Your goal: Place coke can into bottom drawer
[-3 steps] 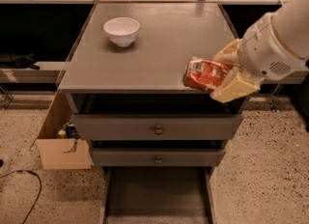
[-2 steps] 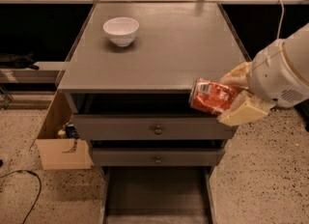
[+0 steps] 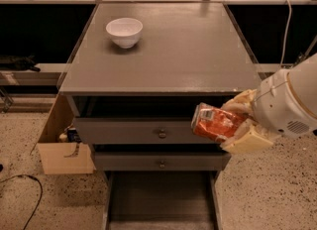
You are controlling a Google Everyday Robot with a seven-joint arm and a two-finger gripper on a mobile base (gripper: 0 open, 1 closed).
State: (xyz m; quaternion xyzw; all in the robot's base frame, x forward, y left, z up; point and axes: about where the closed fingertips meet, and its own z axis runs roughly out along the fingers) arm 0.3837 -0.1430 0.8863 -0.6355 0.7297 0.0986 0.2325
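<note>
The coke can is a dented red can with white and silver markings. It lies on its side in my gripper, whose cream fingers are shut on it from above and below. The gripper hangs in front of the grey cabinet's right front corner, level with the upper knobbed drawer. The bottom drawer is pulled open below, a wide tray with a dark floor, down and to the left of the can.
A white bowl sits on the cabinet top at the back left. A second knobbed drawer is closed. An open cardboard box stands on the speckled floor left of the cabinet. A cable lies at the lower left.
My gripper has carried the can down and a little to the right, from the level of the cabinet top to in front of the upper drawer.
</note>
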